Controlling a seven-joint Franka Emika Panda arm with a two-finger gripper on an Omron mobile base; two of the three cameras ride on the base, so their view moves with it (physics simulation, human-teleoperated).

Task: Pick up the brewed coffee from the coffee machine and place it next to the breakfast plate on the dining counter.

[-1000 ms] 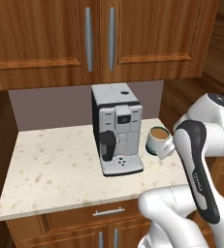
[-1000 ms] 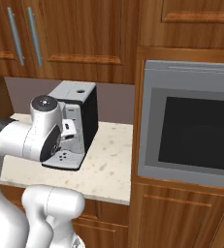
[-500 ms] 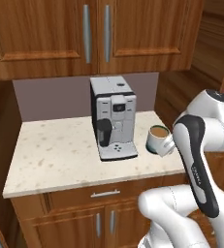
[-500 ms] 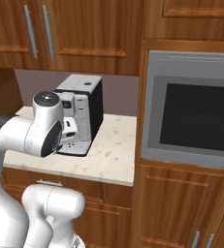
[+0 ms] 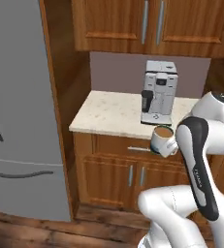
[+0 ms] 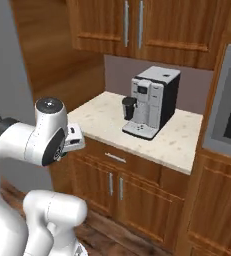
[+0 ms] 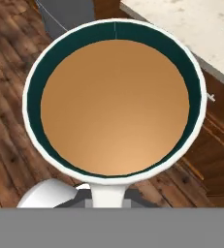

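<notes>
Between your fingers [image 5: 166, 147] you carry the coffee mug [image 5: 162, 139], firmly grasped, off the tabletop [image 5: 113, 114], well apart from the coffee machine [image 5: 158, 93].

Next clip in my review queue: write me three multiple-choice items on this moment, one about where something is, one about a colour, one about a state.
1. Where is the small white ceramic mug of brown coffee?
A. On the machine's drip tray
B. In the air in front of the speckled worktop's edge, off the boxy silver-and-black coffee machine
C. On the wooden floor

2. What colour is the mug's inner wall above the liquid?
A. Dark green
B. Red
C. Yellow

3. What is the state of the coffee machine's grey drip tray?
A. A mug stands on it
B. A plate lies on it
C. Nothing stands on it

Answers:
1. B, in the left base view the mug hangs at the arm's end below and in front of the counter edge.
2. A, the hand view shows a dark green band inside the white rim.
3. C, both base views show the tray bare.
</notes>
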